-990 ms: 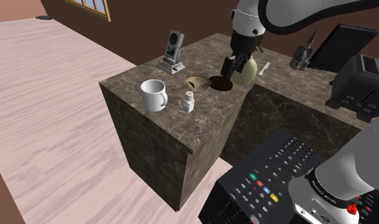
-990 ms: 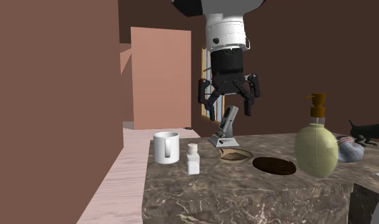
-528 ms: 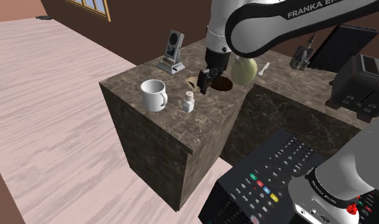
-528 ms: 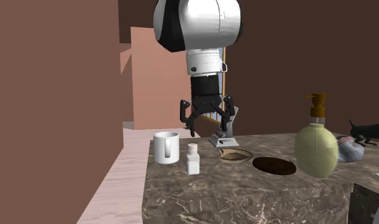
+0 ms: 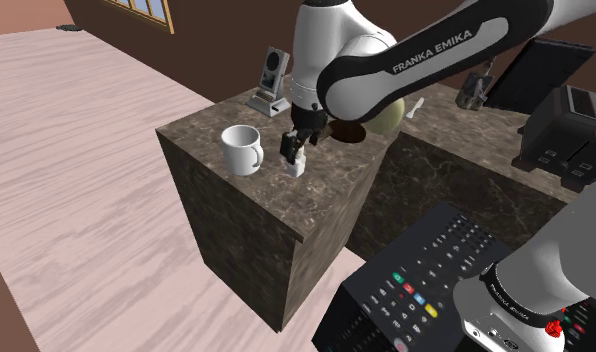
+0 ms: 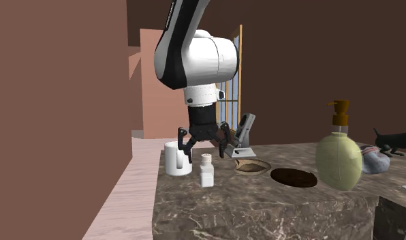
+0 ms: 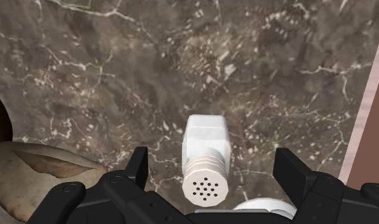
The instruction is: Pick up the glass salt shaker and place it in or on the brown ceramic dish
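Brings the gripper (image 6: 204, 150) away from its earlier place above the dishes, toward the second exterior view's left and much lower, all within the last second. Hangs it now directly over the salt shaker (image 6: 207, 174), fingers spread wide and clasping nothing. Leaves the shaker standing upright on the marble counter (image 6: 263, 204), just right of the white mug (image 6: 177, 158) in that view's lower middle. Puts the black fingertips about level with the perforated cap, one to each side and touching neither (plainest in the wrist view, where the cap sits centred in the gap). Suggests the approach is nearly finished: probably calls only for a short further descent, so the pads reach the body below the cap, and then a squeeze. Keeps the dark brown dish (image 6: 294, 177) waiting farther right in the same view, beyond a tan dish (image 6: 251, 166), empty and well apart from the shaker. Looks a tall, narrow target, so worth closing squarely to avoid tipping it.
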Motion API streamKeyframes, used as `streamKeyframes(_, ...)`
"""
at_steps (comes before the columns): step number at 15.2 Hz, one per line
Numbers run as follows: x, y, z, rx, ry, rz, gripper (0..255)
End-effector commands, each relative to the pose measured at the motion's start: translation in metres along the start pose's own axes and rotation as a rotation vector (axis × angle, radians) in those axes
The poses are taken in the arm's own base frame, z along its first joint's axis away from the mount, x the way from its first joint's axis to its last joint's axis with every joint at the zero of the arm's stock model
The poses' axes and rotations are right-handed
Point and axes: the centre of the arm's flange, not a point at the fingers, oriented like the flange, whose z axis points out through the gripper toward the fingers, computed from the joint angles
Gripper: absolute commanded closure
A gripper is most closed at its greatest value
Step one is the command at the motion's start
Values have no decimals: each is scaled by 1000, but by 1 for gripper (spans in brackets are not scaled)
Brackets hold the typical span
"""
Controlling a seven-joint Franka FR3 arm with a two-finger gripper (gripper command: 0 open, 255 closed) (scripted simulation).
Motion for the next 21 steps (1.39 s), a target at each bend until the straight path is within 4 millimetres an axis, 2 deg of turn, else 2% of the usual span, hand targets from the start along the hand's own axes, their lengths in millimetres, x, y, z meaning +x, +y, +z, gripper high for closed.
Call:
streamKeyframes(1, 1, 0, 10, 0, 1, 0, 0)
streamKeyframes(5, 1, 0, 29, 0, 1, 0, 0)
streamKeyframes(12, 1, 0, 29, 0, 1, 0, 0)
streamKeyframes(13, 1, 0, 29, 0, 1, 0, 255)
streamKeyframes(21, 1, 0, 29, 0, 1, 0, 255)
